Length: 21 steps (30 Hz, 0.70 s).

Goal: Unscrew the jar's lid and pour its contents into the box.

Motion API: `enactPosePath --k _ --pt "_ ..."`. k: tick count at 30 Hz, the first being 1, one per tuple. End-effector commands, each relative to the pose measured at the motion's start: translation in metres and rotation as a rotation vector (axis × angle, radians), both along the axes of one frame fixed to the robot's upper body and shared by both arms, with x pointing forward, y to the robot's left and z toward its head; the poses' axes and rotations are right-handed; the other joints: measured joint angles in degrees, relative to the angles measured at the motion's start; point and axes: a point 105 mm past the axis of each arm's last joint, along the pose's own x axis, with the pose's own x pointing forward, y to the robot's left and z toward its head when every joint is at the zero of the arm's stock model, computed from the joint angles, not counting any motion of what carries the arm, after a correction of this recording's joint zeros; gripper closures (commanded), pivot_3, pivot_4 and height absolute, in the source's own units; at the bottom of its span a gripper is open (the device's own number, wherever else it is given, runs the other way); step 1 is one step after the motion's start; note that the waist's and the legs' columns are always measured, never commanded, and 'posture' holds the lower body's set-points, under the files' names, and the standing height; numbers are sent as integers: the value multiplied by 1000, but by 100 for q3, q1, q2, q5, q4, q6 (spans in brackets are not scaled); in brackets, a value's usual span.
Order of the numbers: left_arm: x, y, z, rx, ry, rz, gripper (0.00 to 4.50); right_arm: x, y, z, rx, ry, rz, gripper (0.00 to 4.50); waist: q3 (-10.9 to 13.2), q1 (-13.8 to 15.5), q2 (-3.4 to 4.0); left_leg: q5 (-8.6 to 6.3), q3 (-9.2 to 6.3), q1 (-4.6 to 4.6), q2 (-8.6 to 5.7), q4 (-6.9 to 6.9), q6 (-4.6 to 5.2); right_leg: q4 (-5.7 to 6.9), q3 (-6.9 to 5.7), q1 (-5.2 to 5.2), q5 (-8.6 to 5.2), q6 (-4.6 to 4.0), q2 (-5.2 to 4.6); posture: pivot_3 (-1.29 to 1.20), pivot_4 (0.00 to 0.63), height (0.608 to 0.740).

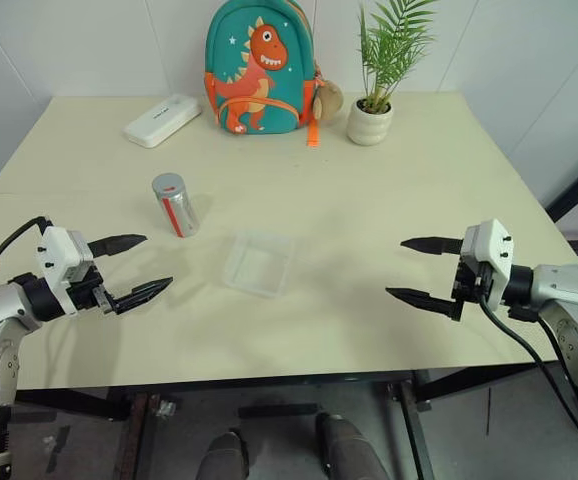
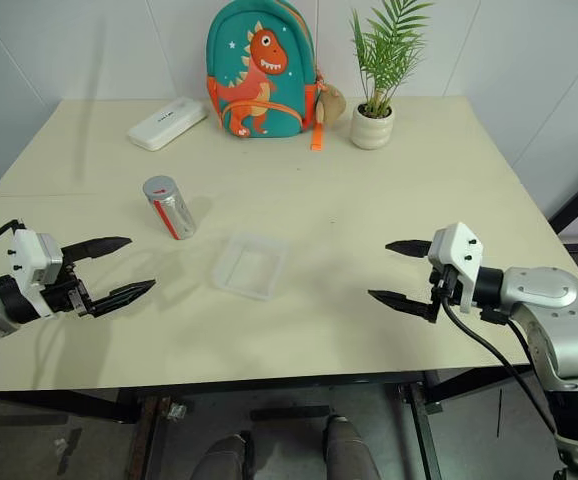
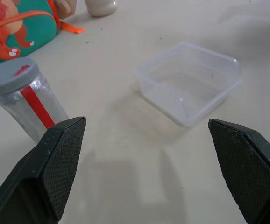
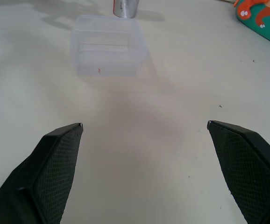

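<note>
Jar (image 1: 175, 205) and box (image 1: 258, 263) are set apart near the middle of the cream table (image 1: 369, 200), the jar at about ten o'clock from the box. The jar is seen standing with a slight tilt, its grey lid (image 1: 168, 184) screwed on and a red label strip running down its clear side. The box, a shallow clear plastic tray with rounded corners, is seen resting flat.

The left gripper (image 1: 144, 266) is held above the table at about eight o'clock from the box, its two black fingers spread wide with nothing between them. The right gripper (image 1: 424, 270) is held at about three o'clock from the box, likewise spread wide and holding nothing. Both are kept well apart from jar and box.

Along the far edge, a white oblong case (image 1: 162, 120), a teal dinosaur backpack (image 1: 259, 70) and a small potted plant (image 1: 374, 105) are lined up.
</note>
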Motion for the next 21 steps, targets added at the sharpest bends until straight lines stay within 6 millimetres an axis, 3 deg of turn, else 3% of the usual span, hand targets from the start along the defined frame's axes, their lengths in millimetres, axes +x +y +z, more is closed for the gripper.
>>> enactPosePath --k 1,6,9,11,15,21 --pt "-6 4 8 9 -57 49 34 3 6 14 24 -41 41 0 0 -3 0 0 3 3 0 -1 0 2 3 0 0 0 0 0 150 740" --pt "-8 14 -9 -99 -91 294 34 8 28 18 79 -49 114 0 0 -15 0 0 4 9 1 -1 1 11 7 1 2 5 1 0 150 740" --pt "-5 2 -29 -211 -69 405 34 8 51 34 160 -75 185 0 0 3 0 0 5 8 0 3 1 17 9 0 43 79 2 0 150 740" --pt "2 -4 -33 -252 -80 465 34 5 65 45 185 -96 243 0 0 16 0 1 6 9 0 10 2 20 10 0 46 80 3 0 150 740" --pt "27 -13 -31 -313 -126 545 34 8 85 80 301 -187 286 0 0 47 -1 9 -2 6 0 23 13 19 10 4 53 66 10 0 150 740" --pt "70 -30 -16 -369 -173 566 34 -1 110 88 364 -237 336 0 -2 43 -3 12 -1 4 -1 20 15 5 10 10 63 69 11 0 150 740"
